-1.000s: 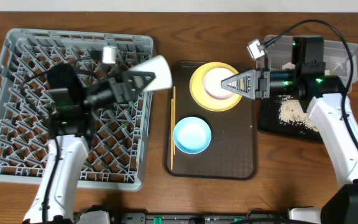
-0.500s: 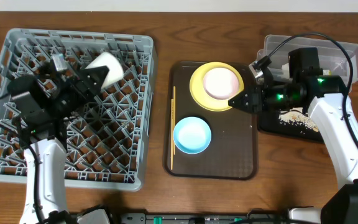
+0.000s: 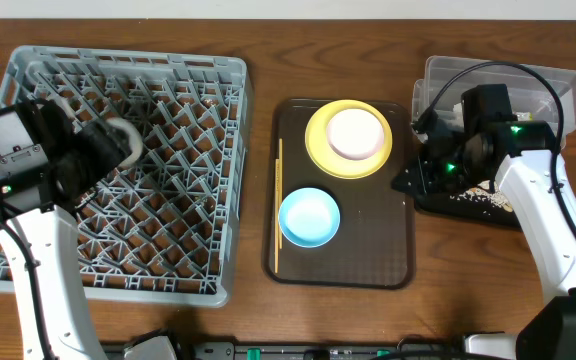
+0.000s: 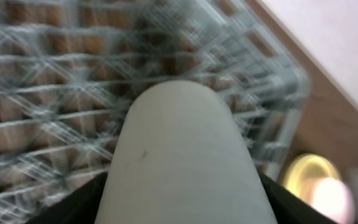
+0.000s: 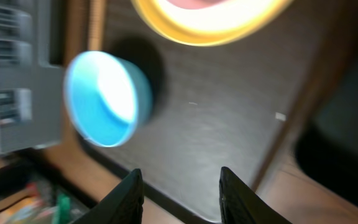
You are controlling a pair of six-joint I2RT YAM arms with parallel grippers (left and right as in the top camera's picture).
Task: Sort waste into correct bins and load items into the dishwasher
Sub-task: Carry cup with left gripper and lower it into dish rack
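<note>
Small white cup (image 4: 182, 155) clenched in the left pincer (image 3: 118, 148) over the large square grey plastic dish rack (image 3: 188, 240).

From overhead, the small white cup sits at the tip of the left pincer, above the rack's left-centre pegs; whether it touches them cannot be told. In the left wrist view its pale rounded body fills the gap between the two dark fingers (image 4: 67, 208), with blurred lattice behind. The right pincer (image 5: 179, 193) is released, with nothing between its fingers, and hovers at the right edge of the brown serving tray (image 3: 388, 250), just beside the shallow black rectangular tray (image 3: 448, 207) that holds the pale rice-like crumbs (image 3: 473, 193). On the brown serving tray the round yellow plate (image 3: 318, 150) carries the white bowl (image 3: 356, 133), the light blue bowl (image 3: 309, 217) lies nearer the front, and the thin wooden chopsticks (image 3: 278, 205) run along its left edge. The clear plastic rectangular tub (image 3: 568, 80) lies behind the black tray on the wooden bench (image 3: 468, 300).
</note>
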